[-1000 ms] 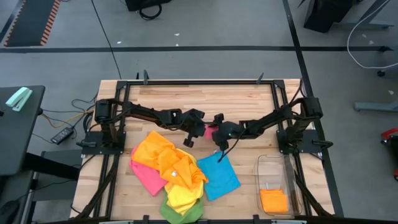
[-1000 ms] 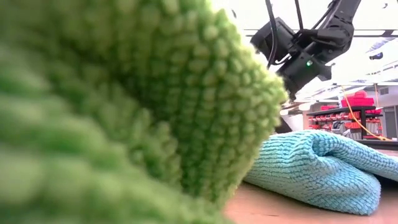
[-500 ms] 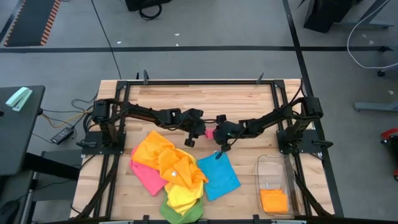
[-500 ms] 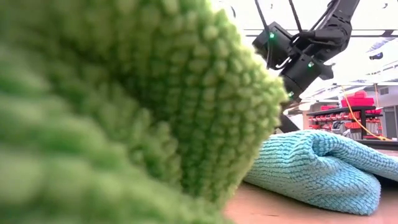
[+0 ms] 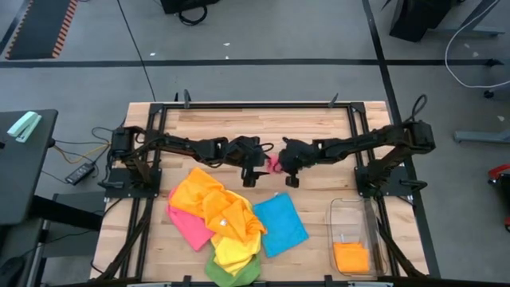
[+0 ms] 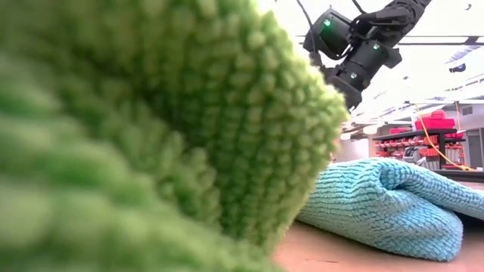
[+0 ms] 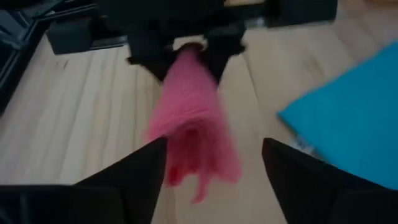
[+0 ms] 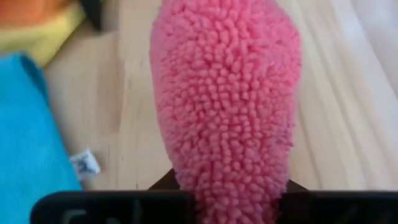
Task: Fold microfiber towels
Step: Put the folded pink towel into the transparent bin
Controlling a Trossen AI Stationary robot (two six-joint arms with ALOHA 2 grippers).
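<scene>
From above: left gripper (image 5: 252, 172) and right gripper (image 5: 288, 170) close together over the middle of the wooden table (image 5: 239, 127). A small pink towel (image 5: 273, 165) between the two sets of fingers, up off the wood. Nearer the front edge than the fingers, a heap of towels: orange towel (image 5: 199, 195) on top, a second pink towel (image 5: 188, 226) sticking out under it, yellow towel (image 5: 233, 249) and green towel (image 5: 231, 273) at the front. Blue towel (image 5: 280, 225) flat on the wood, just below the right gripper's fingers. Clear plastic bin (image 5: 353, 233) far off to the right of both grippers, with a folded orange cloth (image 5: 351, 257) inside.

From table height: fuzzy green towel (image 6: 151, 128) right against the lens, filling most of the view. Blue towel (image 6: 386, 200) lying behind it. Dark gripper (image 6: 349, 72) high above; hard to say which arm.

From the left wrist: own two fingers (image 7: 143, 171) spread wide apart, touching nothing. Pink towel (image 7: 196, 127) hanging in front of them, pinched at its top by the other arm's dark fingers (image 7: 180, 37). Blue towel (image 7: 348, 121) off to one side on the wood.

From the right wrist: pink towel (image 8: 227, 93) big and fluffy, squeezed tight between this gripper's own fingers. Blue towel (image 8: 28, 137) with a small white tag (image 8: 85, 163) beside it.
</scene>
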